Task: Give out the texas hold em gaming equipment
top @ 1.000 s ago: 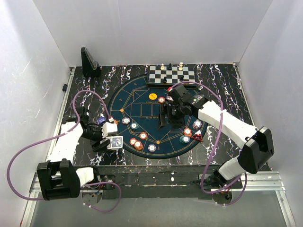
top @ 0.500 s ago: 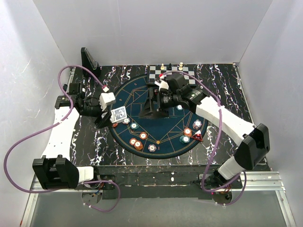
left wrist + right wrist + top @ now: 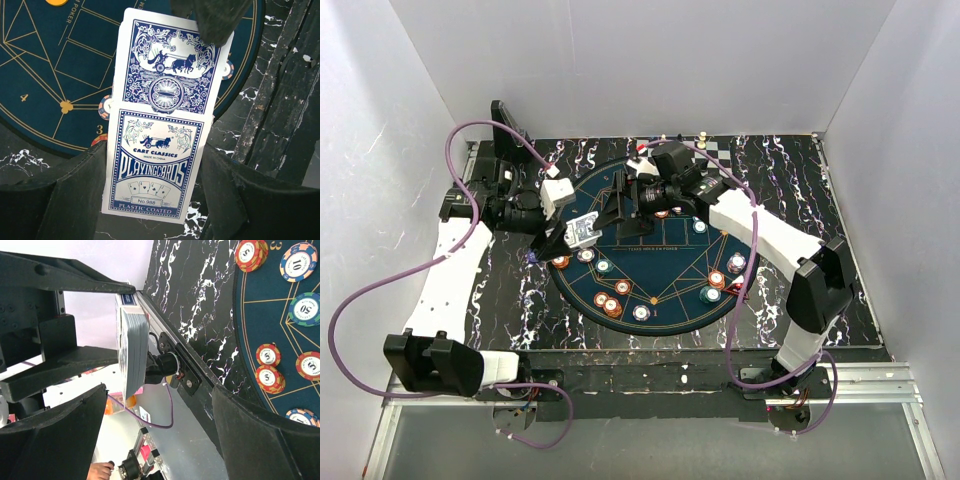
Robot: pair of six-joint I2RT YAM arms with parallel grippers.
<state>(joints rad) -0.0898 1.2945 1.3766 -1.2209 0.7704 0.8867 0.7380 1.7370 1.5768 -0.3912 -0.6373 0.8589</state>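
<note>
Over the round poker mat, both arms have swung in from the positions they held a second ago, and the two grippers now meet above the mat's far-left part. The left gripper, which was low at the mat's near-left edge, has carried the deck of playing cards up and inward. It grips the bare deck, blue-backed cards jutting out past the printed label card's upper end toward the right gripper.

The right gripper has crossed from the mat's centre and spread its jaws wide within the last second. In the right wrist view the deck's edge stands between its fingers, apart from both.

That reads as a handover about to begin: the right gripper seems set to pinch off a card for dealing, though no card has left the deck yet.

The left arm reaches in from the mat's left with its wrist turned inward. The right arm stretches across the mat, its forearm above the poker chips lying around the mat's near half.
</note>
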